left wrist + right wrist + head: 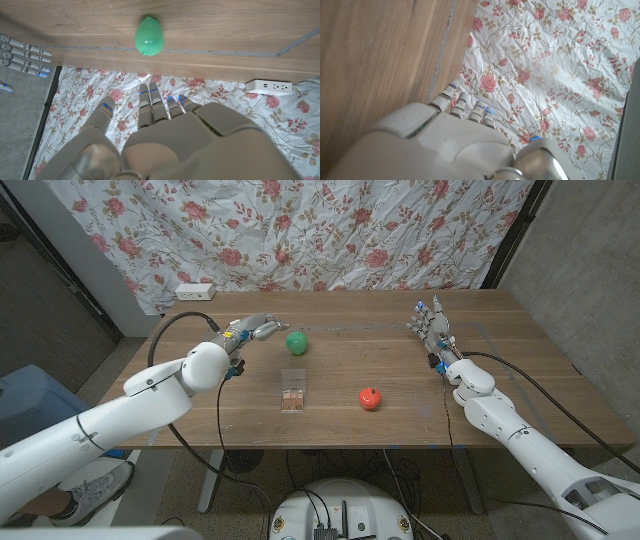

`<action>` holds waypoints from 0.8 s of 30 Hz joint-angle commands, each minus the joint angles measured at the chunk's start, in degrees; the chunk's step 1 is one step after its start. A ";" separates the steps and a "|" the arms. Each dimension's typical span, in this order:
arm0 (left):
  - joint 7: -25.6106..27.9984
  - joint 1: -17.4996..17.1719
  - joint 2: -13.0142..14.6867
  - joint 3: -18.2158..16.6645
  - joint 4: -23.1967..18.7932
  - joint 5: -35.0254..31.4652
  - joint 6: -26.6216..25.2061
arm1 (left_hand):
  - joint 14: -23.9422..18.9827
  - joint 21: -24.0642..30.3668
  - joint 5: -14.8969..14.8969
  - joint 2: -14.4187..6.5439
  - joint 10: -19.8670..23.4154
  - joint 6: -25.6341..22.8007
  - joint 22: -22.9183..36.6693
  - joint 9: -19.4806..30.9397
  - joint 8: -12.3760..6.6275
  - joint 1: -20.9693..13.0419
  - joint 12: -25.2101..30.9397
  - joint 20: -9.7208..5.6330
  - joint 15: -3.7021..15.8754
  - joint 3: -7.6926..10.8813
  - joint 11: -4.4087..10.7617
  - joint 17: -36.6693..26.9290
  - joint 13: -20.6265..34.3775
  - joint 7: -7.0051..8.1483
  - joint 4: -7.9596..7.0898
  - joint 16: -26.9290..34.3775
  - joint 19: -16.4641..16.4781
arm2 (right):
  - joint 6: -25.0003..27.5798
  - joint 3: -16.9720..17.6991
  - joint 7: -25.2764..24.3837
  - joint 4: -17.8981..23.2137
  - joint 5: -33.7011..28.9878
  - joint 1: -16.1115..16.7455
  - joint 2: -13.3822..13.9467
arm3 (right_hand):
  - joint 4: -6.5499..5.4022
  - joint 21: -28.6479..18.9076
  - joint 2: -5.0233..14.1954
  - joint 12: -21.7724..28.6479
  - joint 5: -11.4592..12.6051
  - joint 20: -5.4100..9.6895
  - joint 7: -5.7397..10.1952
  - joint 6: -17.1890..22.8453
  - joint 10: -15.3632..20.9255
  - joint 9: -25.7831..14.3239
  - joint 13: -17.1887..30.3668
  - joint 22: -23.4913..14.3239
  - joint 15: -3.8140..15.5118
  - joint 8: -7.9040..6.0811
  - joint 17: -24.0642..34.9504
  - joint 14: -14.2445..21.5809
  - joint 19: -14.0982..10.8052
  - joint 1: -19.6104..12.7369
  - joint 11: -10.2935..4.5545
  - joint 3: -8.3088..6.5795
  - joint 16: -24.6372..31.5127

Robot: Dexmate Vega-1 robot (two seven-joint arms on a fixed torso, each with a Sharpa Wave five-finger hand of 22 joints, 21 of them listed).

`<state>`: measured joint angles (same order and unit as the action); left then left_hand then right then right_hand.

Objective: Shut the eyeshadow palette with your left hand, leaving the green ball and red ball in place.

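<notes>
One white power strip (268, 87) appears, resting on the table's back edge, beyond the left hand (165, 135).

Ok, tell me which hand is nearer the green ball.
Left. The left hand hovers just beside the green ball, on the robot's left. The right hand stands far off across the table.

Looks like a makeshift lab/test room: wooden table (340, 360), floral sheet (300, 230) hung as backdrop, power strip (194, 291), loose cables (540, 395).
</notes>
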<state>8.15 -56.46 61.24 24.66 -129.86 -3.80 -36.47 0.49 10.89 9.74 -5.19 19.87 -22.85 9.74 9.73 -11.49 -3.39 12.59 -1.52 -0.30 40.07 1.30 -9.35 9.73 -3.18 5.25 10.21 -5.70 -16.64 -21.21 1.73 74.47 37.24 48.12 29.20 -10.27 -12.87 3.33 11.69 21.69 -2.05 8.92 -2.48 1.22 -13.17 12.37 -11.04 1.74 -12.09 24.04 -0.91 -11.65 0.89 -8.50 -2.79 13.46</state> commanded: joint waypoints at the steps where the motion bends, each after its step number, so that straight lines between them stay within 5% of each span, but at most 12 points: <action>1: -4.16 4.73 0.29 5.84 -3.40 -3.91 -3.93 | -0.81 0.26 0.13 -1.90 1.48 -1.04 0.23 0.14 -0.15 0.83 0.37 0.28 -0.19 -0.17 -0.26 -0.17 0.22 -0.04 -0.22 0.49 0.16 | 0.01 0.00 -0.01 0.02 0.01 0.02 0.00 | -0.37 -0.35 5.64 0.34 0.20 0.02 0.50 0.09 0.05 -0.28 0.10 -0.16 6.71 -0.30 0.23 -0.21 -0.23 0.02 -0.48 -0.02 0.37; 24: -20.20 18.17 -1.64 21.02 -6.65 -18.18 -17.86 | -1.52 0.03 0.25 -1.93 4.02 -2.91 0.25 0.17 0.10 3.24 -0.22 0.86 -1.77 -0.77 -0.42 -0.45 0.27 -0.62 -2.28 0.56 -0.63 | 0.03 -0.02 0.33 -0.01 0.11 -0.01 0.08 | -0.37 -0.36 5.65 0.29 0.20 0.02 0.46 0.04 -0.06 -0.28 0.10 -0.16 6.67 -0.28 0.23 -0.23 -0.24 0.02 -0.49 -0.02 0.37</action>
<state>-3.68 -44.44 60.34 38.73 -135.37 -14.81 -48.48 -0.93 10.89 9.74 -4.15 23.35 -25.06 9.74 9.73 -11.02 -0.69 12.59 -0.61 -1.55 39.20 0.92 -9.48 9.73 -3.91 3.40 10.20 -6.02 -16.64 -21.21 1.72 74.49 37.24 48.14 29.20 -10.27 -12.87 3.33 11.69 21.69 -2.05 8.92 -2.48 1.22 -13.17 12.36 -11.04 1.74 -12.09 24.04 -0.91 -11.65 0.89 -8.50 -2.79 13.46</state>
